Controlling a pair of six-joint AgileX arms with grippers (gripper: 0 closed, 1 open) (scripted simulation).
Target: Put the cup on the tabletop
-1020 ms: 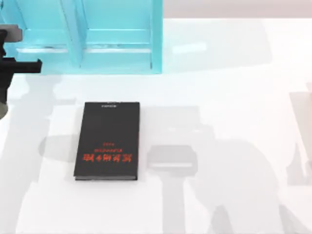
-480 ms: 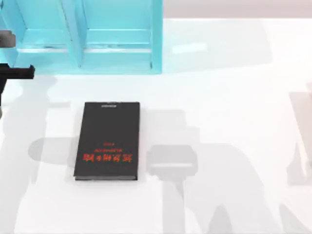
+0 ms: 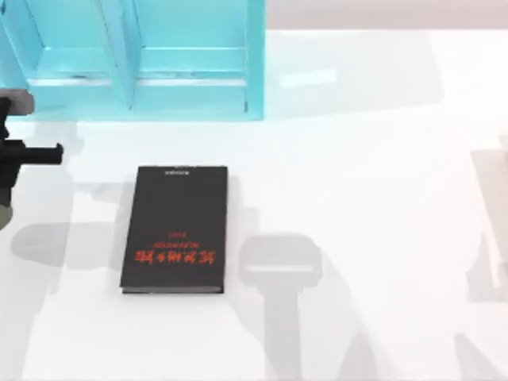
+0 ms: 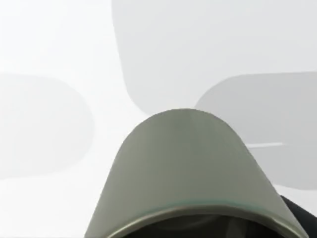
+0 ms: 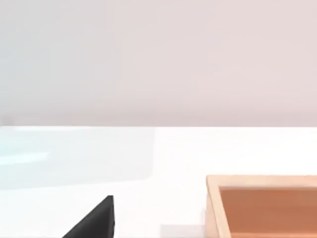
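Left gripper (image 3: 6, 163) hovering at left frame edge, gripping cup (image 4: 190, 173) above tabletop (image 3: 357, 175); right gripper's state undeterminable.

The book (image 3: 175, 229) lies on the desk (image 3: 373, 159), left of its middle. The shelf unit (image 3: 135, 55) stands behind it. The left gripper (image 3: 12, 159) is at the desk's left edge.

The left tool (image 3: 6, 155) (holding the cup (image 4: 193, 173)) has dropped nearer the tabletop (image 3: 365, 159).

Left gripper (image 3: 9, 155) at table's left edge.
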